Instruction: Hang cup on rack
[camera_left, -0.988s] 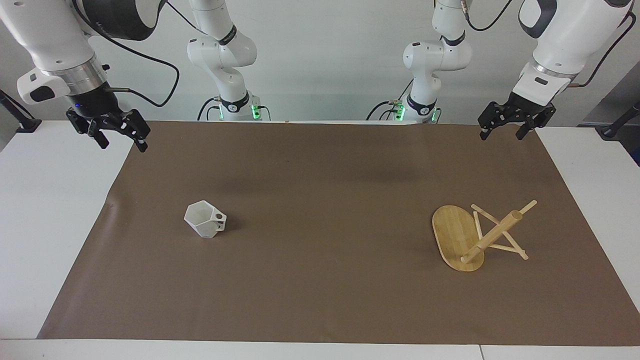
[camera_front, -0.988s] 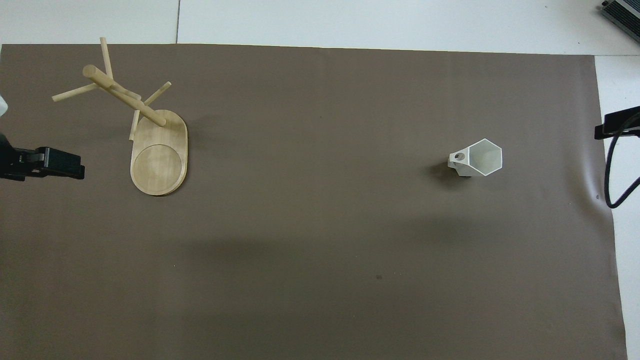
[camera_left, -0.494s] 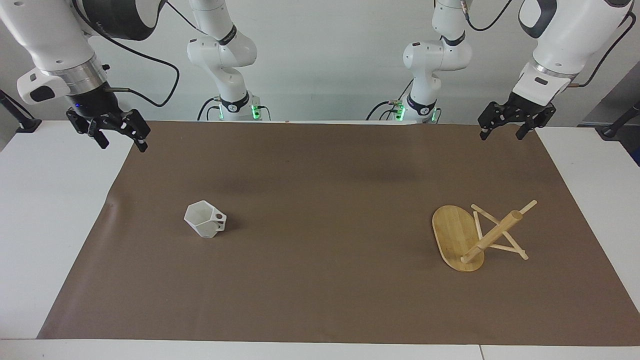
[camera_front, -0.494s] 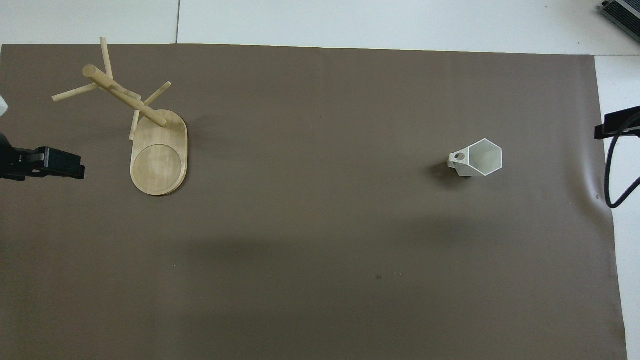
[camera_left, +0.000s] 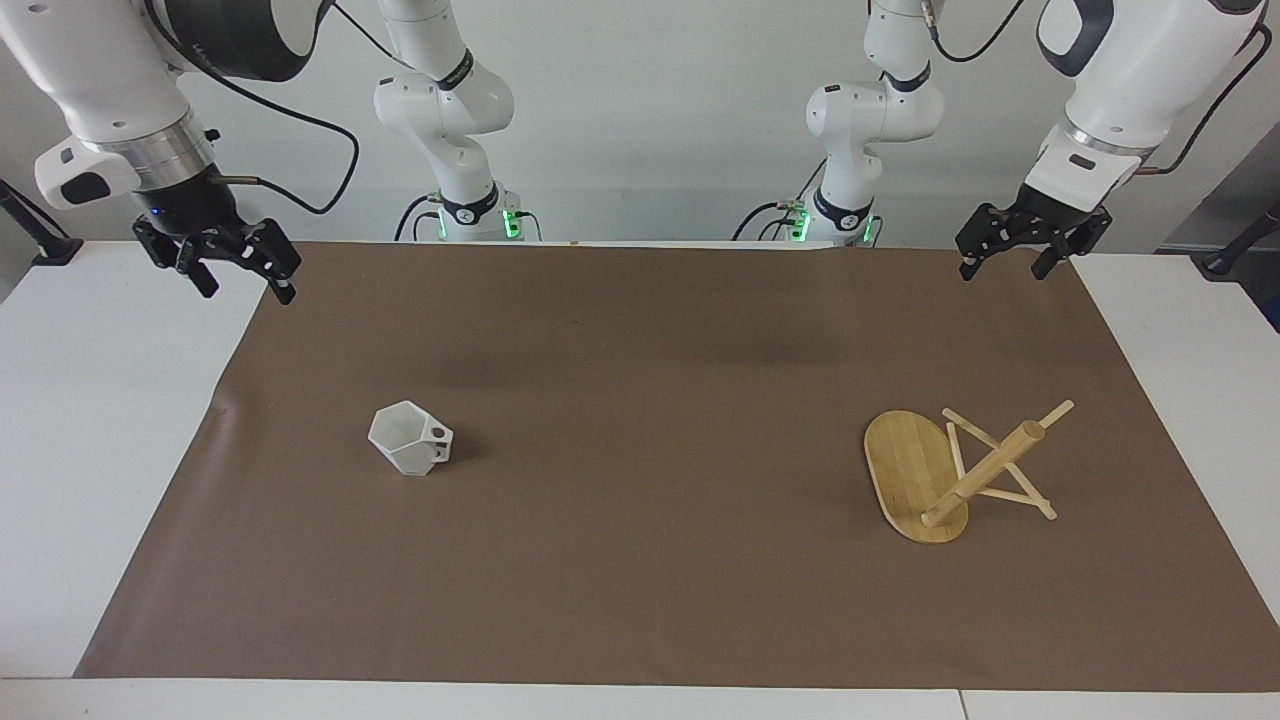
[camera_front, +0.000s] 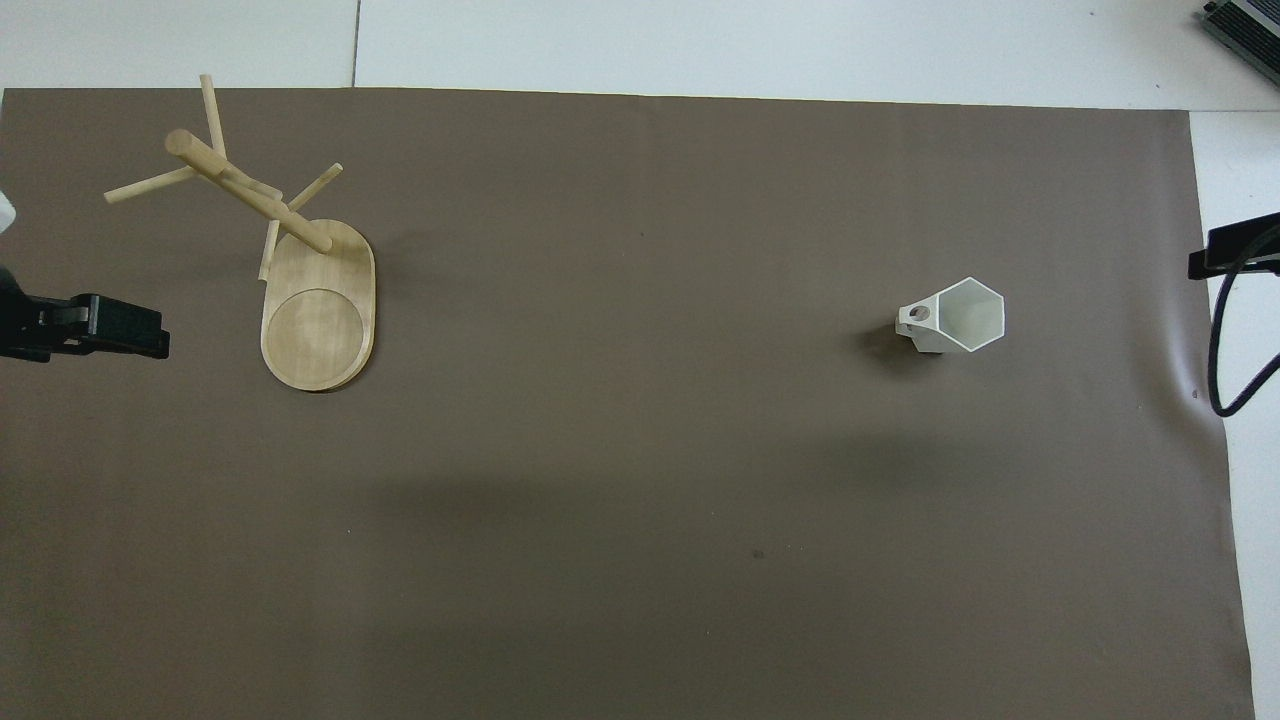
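The white faceted cup (camera_left: 411, 438) stands upright on the brown mat toward the right arm's end, with its pierced handle pointing to the table's middle; it also shows in the overhead view (camera_front: 955, 317). The bamboo rack (camera_left: 950, 475) is toward the left arm's end. It stands upright: its base lies flat on the mat and its pegs stick out in the air, as the overhead view (camera_front: 300, 270) also shows. My right gripper (camera_left: 243, 283) hangs open and empty over the mat's corner. My left gripper (camera_left: 1005, 266) hangs open and empty over the other near corner. Both are well apart from cup and rack.
The brown mat (camera_left: 640, 560) covers most of the white table (camera_left: 90, 420). Both arm bases (camera_left: 470, 215) stand at the robots' edge. A black cable (camera_front: 1225, 370) loops over the mat's edge by the right gripper (camera_front: 1235, 250). Part of the left gripper (camera_front: 110, 328) shows at the frame's edge.
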